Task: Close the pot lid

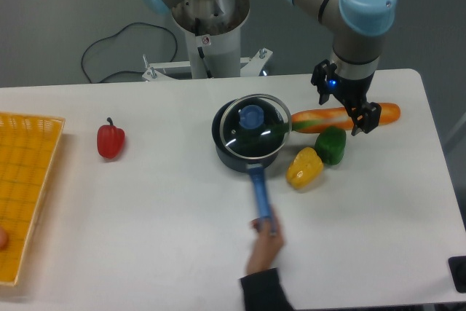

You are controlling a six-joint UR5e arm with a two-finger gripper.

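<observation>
Lid [253, 124] on pot [244, 152], left of raised pincer [346, 109].

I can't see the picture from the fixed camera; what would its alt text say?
A glass lid sits on a dark pot on a white table, while a person's hand grips its blue handle. The robot's gripper hovers over a baguette, empty, beside green and yellow peppers.

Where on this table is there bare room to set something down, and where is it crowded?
Free: the stretch between the red pepper and the pot, and the front right corner beyond the hand. Crowded: right of the pot, where yellow pepper, green pepper and baguette cluster under the gripper.
</observation>
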